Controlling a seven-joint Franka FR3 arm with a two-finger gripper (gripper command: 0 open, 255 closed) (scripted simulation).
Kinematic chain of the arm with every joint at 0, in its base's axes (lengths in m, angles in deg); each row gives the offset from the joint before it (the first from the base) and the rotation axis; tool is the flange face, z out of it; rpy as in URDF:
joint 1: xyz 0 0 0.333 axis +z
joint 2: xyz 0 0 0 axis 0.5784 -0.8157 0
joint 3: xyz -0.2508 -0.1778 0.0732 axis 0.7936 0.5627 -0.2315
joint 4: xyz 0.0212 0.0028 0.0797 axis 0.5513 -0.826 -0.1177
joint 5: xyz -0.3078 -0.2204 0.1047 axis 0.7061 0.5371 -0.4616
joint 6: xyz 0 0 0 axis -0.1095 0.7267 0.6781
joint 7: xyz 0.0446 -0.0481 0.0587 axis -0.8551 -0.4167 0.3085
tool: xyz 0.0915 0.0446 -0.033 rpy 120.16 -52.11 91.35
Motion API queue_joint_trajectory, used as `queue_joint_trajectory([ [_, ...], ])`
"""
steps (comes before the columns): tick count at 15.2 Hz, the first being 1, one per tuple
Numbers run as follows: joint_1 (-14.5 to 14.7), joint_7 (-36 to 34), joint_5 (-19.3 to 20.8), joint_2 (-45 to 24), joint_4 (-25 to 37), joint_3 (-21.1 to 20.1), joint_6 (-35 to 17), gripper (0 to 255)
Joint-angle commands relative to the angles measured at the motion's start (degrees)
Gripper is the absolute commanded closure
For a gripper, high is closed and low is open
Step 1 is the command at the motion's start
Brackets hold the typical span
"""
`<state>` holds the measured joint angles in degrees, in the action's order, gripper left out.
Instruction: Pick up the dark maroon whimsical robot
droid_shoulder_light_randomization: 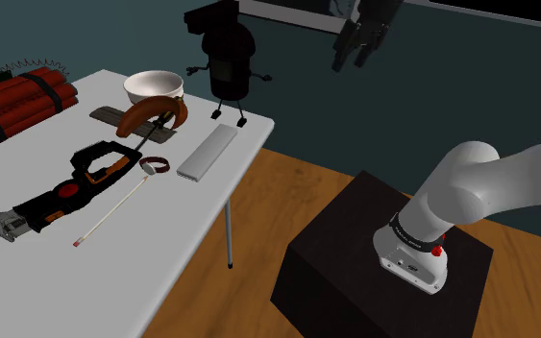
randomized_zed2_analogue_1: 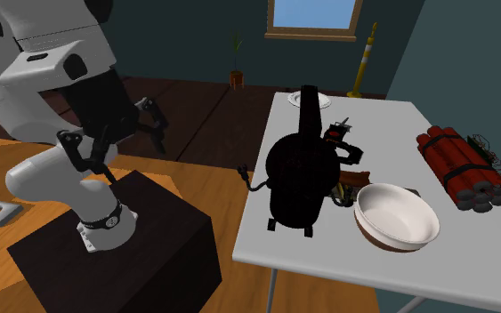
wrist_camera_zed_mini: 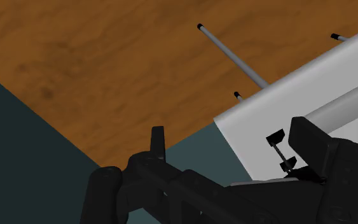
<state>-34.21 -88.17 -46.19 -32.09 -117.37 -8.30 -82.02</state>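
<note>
The dark, near-black whimsical robot (droid_shoulder_light_randomization: 225, 60) stands upright on thin legs at the far corner of the white table (droid_shoulder_light_randomization: 162, 250). In the second exterior view this robot (randomized_zed2_analogue_1: 302, 173) is by the table's near left edge, beside the bowl. My gripper (droid_shoulder_light_randomization: 355, 48) hangs in the air off the table, to the shoulder view's right of the robot and about level with its top. The gripper (randomized_zed2_analogue_1: 119, 135) is open, its fingers spread wide with nothing between them, and a clear gap separates it from the robot.
On the table lie a white bowl (droid_shoulder_light_randomization: 153, 86), a red dynamite bundle (droid_shoulder_light_randomization: 13, 101), a black-and-orange power saw (droid_shoulder_light_randomization: 66, 187), a grey flat bar (droid_shoulder_light_randomization: 207, 152) and a thin stick. The black stand (droid_shoulder_light_randomization: 383, 264) sits on a wood floor (wrist_camera_zed_mini: 95, 57). The table edge (wrist_camera_zed_mini: 285, 95) and its legs appear in the wrist view.
</note>
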Motion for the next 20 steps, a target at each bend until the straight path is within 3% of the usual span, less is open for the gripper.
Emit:
queue_joint_trajectory([
  [1, 0.0, 0.0, 0.0, 0.0, 0.0, 0.0, 0.0, 0],
  [9, 1.57, -2.27, 3.15, -17.63, 12.46, -7.07, -3.9, 0],
  [17, 2.87, -5.93, 10.08, -35.19, 28.0, -13.8, -3.43, 0],
  [20, 2.92, -6.15, 10.05, -34.87, 25.35, -13.74, -5.76, 0],
])
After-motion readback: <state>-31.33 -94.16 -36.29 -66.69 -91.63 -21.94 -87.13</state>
